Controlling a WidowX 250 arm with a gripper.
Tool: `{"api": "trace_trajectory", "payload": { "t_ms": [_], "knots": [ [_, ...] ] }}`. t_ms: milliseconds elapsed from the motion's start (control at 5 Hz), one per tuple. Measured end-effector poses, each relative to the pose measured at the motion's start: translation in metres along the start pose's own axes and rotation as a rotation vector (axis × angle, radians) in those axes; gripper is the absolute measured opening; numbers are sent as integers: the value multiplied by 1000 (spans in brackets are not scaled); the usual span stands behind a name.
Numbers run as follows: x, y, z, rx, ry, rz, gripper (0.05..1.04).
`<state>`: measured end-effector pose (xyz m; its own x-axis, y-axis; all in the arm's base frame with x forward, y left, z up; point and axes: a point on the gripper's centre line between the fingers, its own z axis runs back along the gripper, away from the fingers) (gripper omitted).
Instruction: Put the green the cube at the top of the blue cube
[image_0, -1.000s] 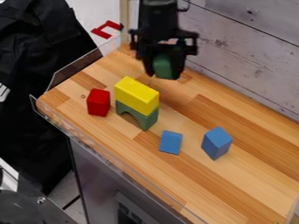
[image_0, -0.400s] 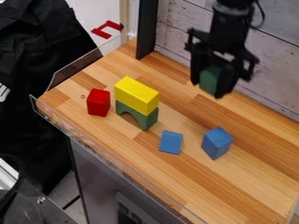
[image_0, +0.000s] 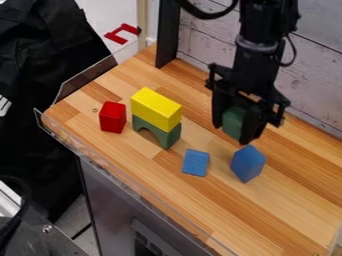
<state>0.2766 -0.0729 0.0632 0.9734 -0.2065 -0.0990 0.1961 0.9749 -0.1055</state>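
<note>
Now my gripper (image_0: 234, 132) hangs about as high as it did, closer to the taller blue block (image_0: 248, 164); I keep the green cube (image_0: 234, 120) pinched in it, above the counter (image_0: 280, 200); the flatter blue block (image_0: 196, 162) stays put.

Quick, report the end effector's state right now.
End effector: closed on the green cube, holding it above the table, near the taller blue block.
</note>
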Motion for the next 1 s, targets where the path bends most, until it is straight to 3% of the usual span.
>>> {"api": "trace_trajectory", "payload": {
  "t_ms": [400,800,1000],
  "knots": [
    [-2,-14,-10,-2,-15,-29,600],
    [7,-19,-17,59,-19,-48,600],
    [8,-20,-21,61,-7,-40,600]
  ]
}}
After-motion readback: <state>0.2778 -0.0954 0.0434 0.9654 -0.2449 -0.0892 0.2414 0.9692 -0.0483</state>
